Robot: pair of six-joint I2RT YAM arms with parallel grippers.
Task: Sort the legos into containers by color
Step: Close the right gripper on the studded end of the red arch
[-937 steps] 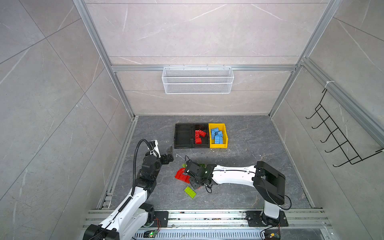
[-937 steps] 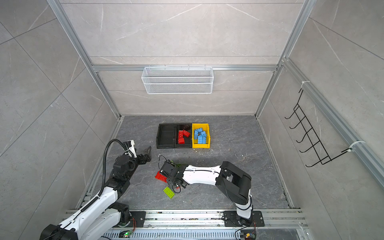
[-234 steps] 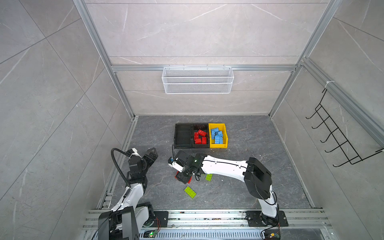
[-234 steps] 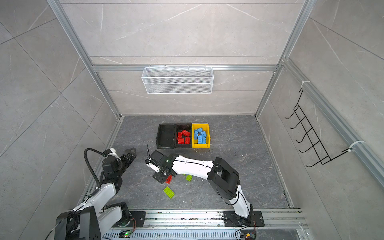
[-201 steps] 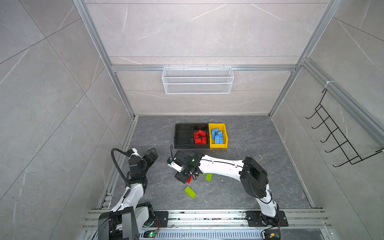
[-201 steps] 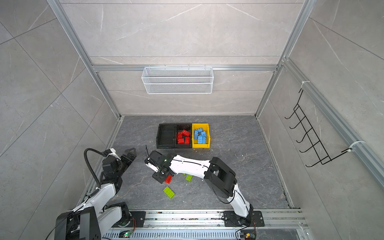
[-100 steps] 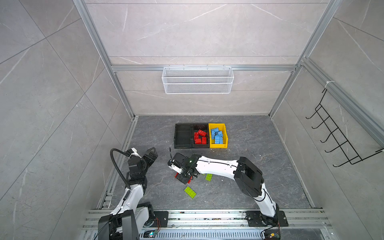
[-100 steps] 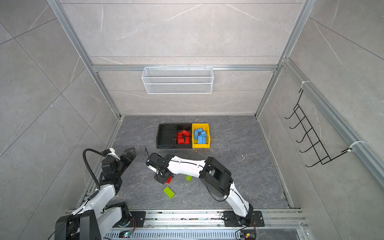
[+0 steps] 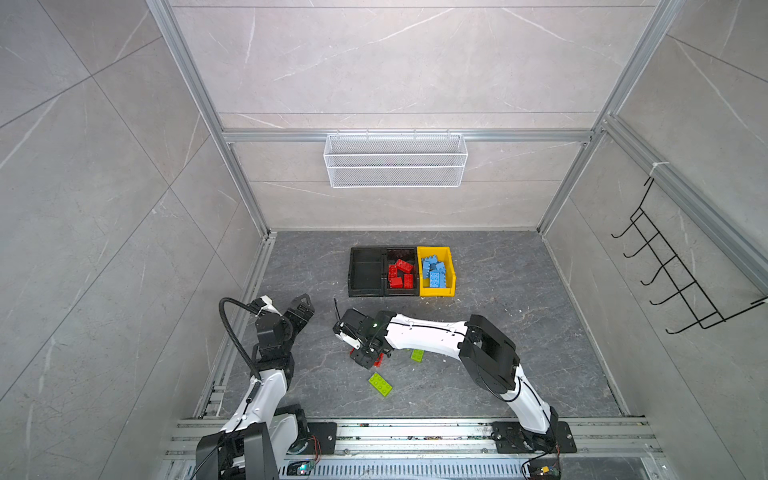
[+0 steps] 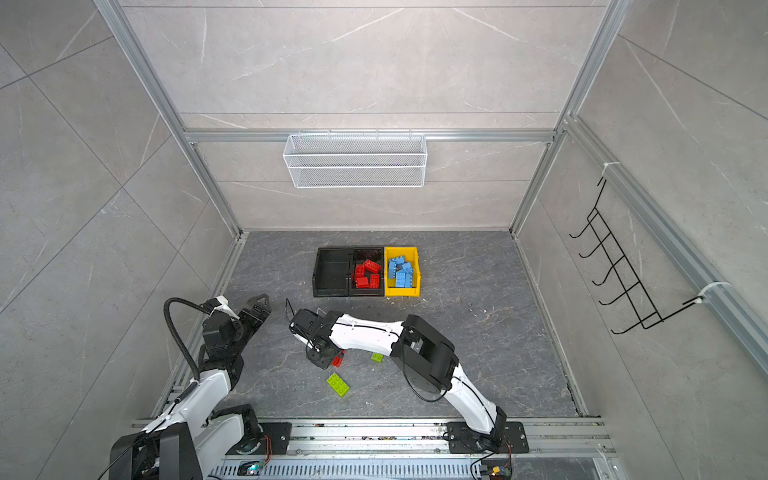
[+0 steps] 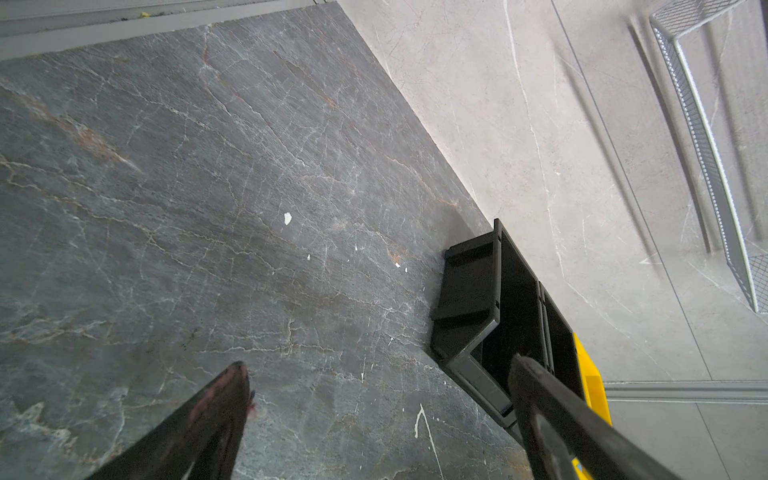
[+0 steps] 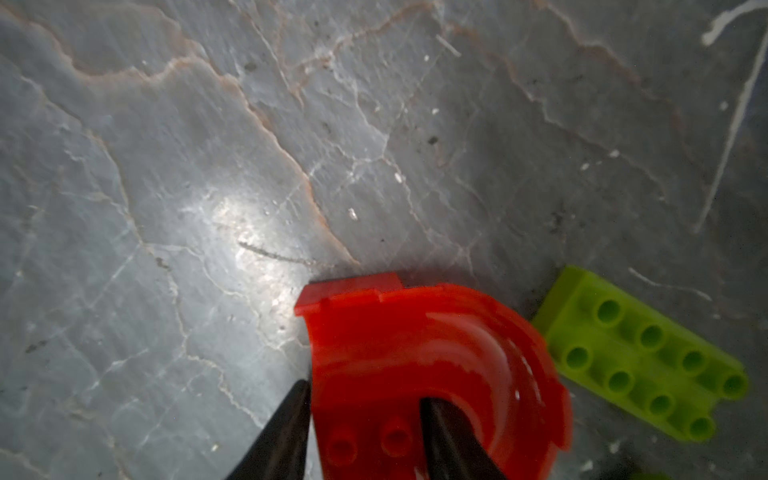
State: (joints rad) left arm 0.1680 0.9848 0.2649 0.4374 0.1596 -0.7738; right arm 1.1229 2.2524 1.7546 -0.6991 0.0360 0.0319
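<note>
Right pincer [image 12: 365,391] nipped on red arch [image 12: 415,332] leg. Lift straight, clear of green brick [image 12: 640,357], carry to bin of reds [image 9: 401,292]. Left pincer [image 11: 378,362] gaping, empty.

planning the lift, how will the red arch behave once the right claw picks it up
Probably stiff: the red arch looks like hard moulded plastic. Its glossy face may slip. The right claw pinches one leg only, off-centre, so it could swing or tilt when lifted.

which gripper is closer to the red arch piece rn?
Right. The right gripper straddles a wall of the red arch, fingers against it. The left gripper hangs open far off to the side near the frame rail, touching nothing.
</note>
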